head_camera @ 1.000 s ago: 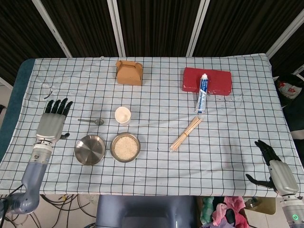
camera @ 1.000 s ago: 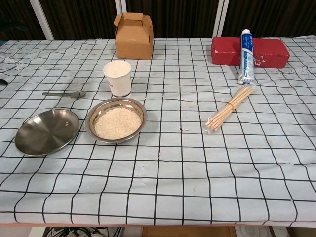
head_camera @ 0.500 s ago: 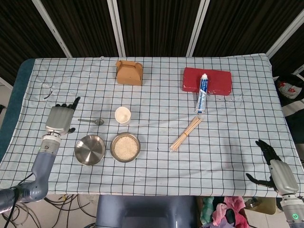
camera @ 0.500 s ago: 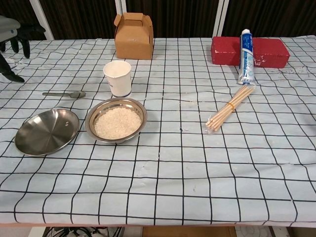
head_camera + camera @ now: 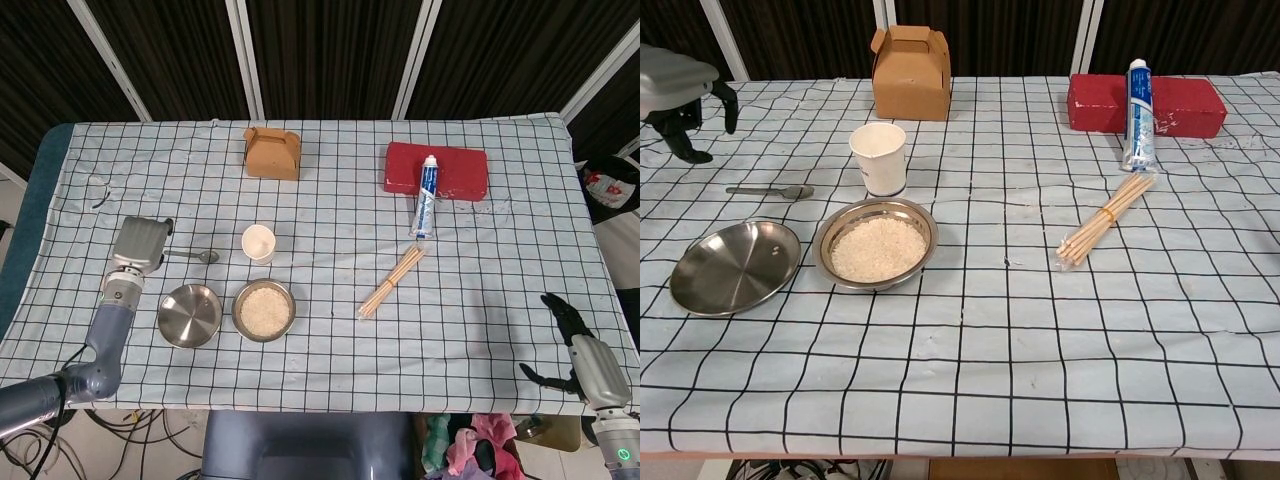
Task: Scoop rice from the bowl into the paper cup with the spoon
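A metal bowl of white rice sits near the table's front left. Just behind it stands a white paper cup, upright. A small metal spoon lies flat on the cloth left of the cup. My left hand hovers above and just left of the spoon's handle, fingers pointing down and apart, holding nothing. My right hand hangs off the table's front right corner, open and empty.
An empty metal plate lies left of the rice bowl. A brown paper box, a red box with a toothpaste tube and a bundle of wooden sticks lie further back and right.
My left hand has moved right toward the spoon and tipped its fingers downward. The right hand has barely moved.
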